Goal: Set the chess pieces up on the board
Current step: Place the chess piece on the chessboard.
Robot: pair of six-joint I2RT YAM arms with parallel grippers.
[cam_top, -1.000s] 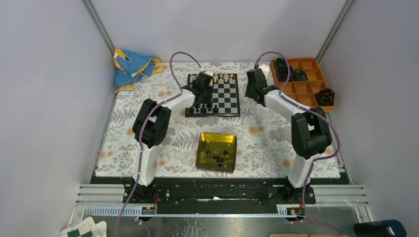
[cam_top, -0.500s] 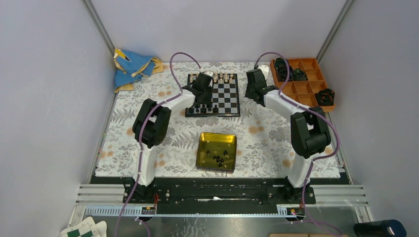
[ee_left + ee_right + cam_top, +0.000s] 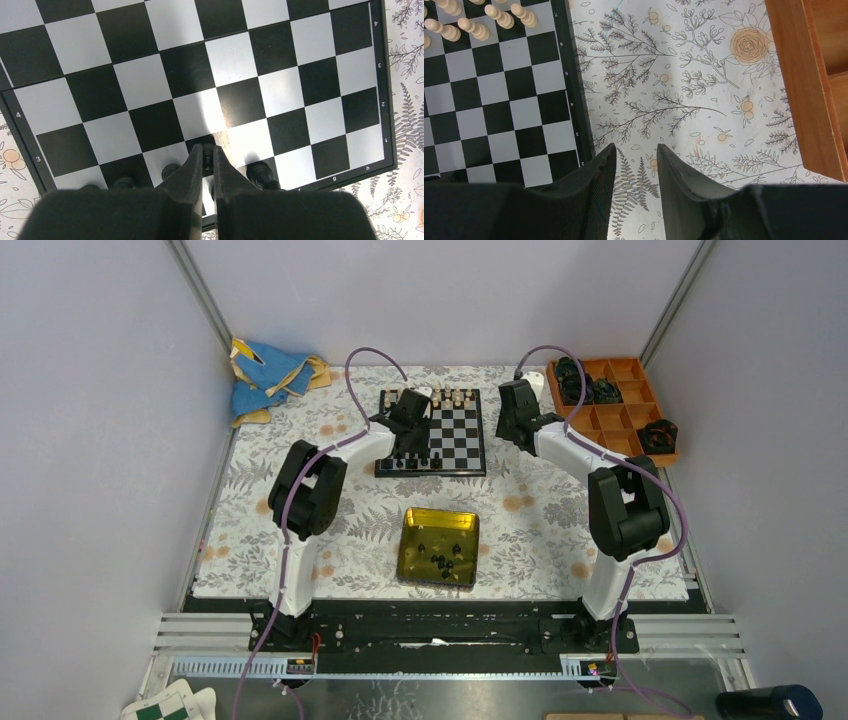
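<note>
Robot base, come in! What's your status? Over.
Left gripper shut, low over board, among near-row black pieces. Right gripper open, empty, beside board. More pieces wait in yellow tin. Nothing blocking.

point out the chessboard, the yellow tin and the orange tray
chessboard (image 3: pixel 458 440): top view, bare middle squares
yellow tin (image 3: pixel 403 550): top view, left rim
orange tray (image 3: pixel 612 418): top view, empty compartment

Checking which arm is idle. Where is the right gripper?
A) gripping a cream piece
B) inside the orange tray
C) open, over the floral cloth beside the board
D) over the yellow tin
C: the right gripper stands open and empty above the floral cloth, beside the board.
</note>
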